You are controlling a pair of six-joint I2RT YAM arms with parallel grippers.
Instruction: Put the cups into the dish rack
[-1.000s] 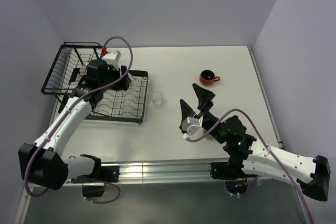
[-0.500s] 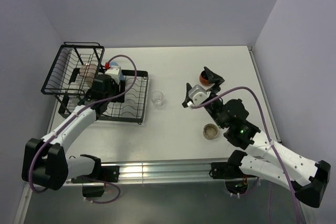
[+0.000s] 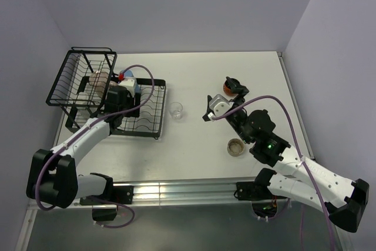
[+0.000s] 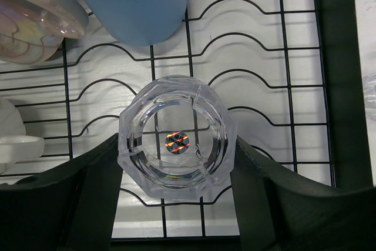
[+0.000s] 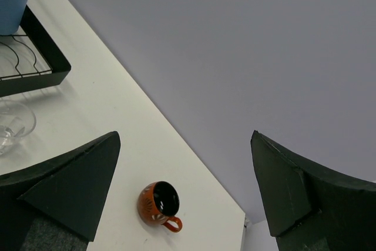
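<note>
In the left wrist view my left gripper (image 4: pixel 176 171) is shut on a clear glass (image 4: pixel 175 145), a finger against each side, just above the dish rack's slotted tray (image 4: pixel 294 86). The blue tumbler (image 4: pixel 135 1), the pinkish mug (image 4: pixel 29 19) and the cream mug (image 4: pixel 12 139) sit in the rack behind and to the left. From above, the left gripper (image 3: pixel 124 99) is over the dish rack (image 3: pixel 147 124). My right gripper (image 3: pixel 222 97) is open and empty, close to the dark brown-orange cup (image 3: pixel 235 88). That cup (image 5: pixel 158 204) stands upright beyond the wide-open jaws (image 5: pixel 185 139).
A second clear glass (image 3: pixel 175 110) stands on the table just right of the rack and shows in the right wrist view (image 5: pixel 12 124). The low brownish cup (image 3: pixel 235 146) stands near the right arm. The rack's tall basket section (image 3: pixel 82 77) is at far left.
My right gripper has swung from beside the low brownish cup to the far side, by the brown-orange cup. My left gripper has moved nearer over the tray with the glass.
</note>
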